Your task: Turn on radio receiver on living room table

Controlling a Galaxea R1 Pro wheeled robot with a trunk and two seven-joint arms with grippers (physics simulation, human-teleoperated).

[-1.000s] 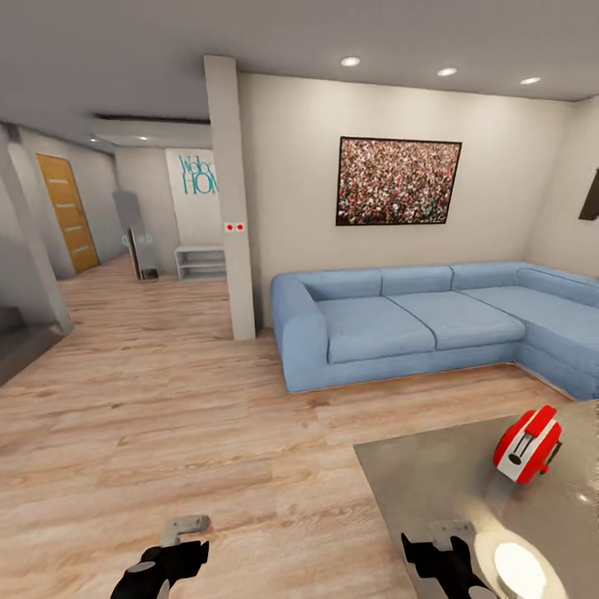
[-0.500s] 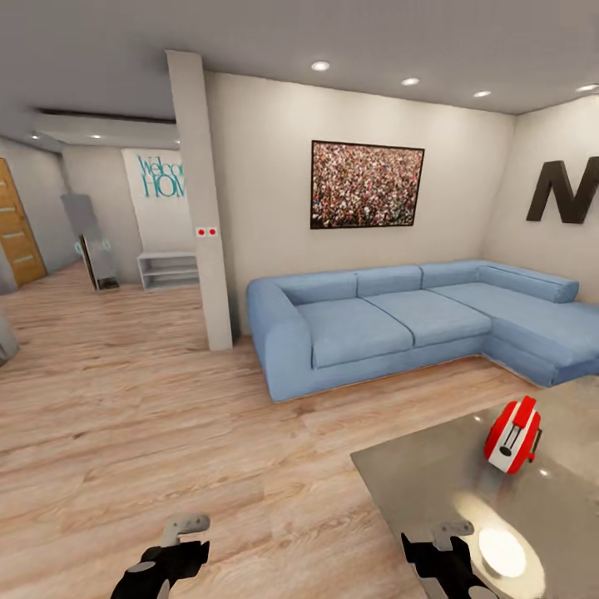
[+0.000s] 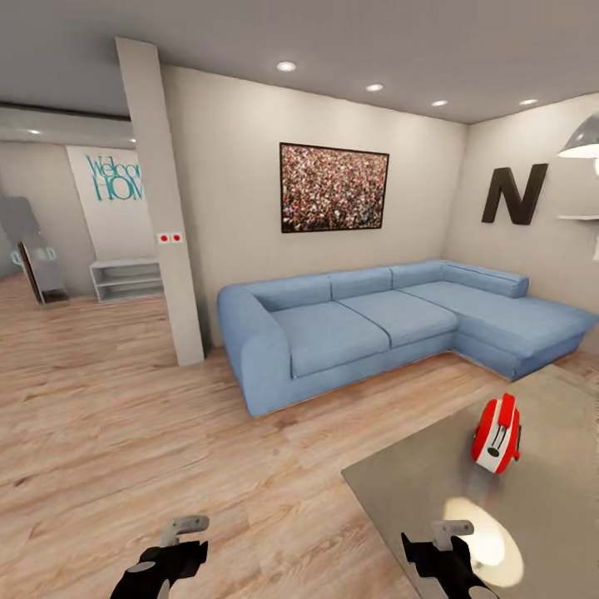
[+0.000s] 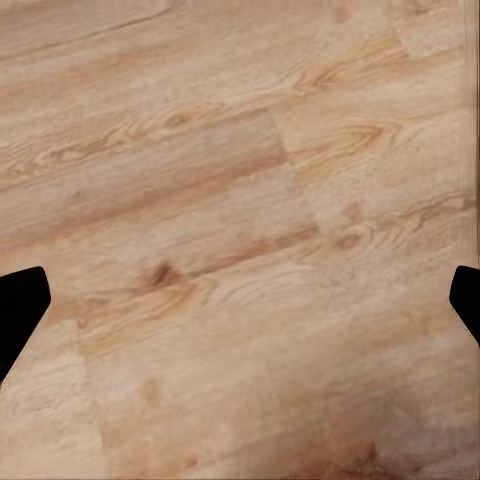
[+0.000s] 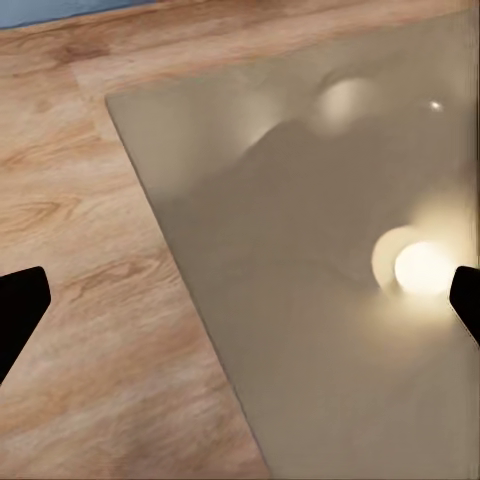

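Radio receiver (image 3: 497,434): red with white trim, upright on the surface, well apart from both hands.
Surface (image 3: 433,491): glossy grey top (image 5: 330,300), its near corner over the plank floor; a bright lamp reflection lies between the radio receiver and the right hand.
Containers: white open shelf unit (image 3: 126,280) beyond the pillar (image 3: 162,208); contents cannot be made out.
Left hand (image 3: 170,556): low over bare floor (image 4: 240,240), far from the radio receiver; fingers (image 4: 18,310) spread wide, released, touching nothing.
Right hand (image 3: 441,559): over the surface's near edge, short of the radio receiver; fingers (image 5: 18,312) spread wide, released, holding nothing.
Room: blue sofa (image 3: 391,324) behind the radio receiver; black letter N (image 3: 514,194) on the wall above the sofa's far end.
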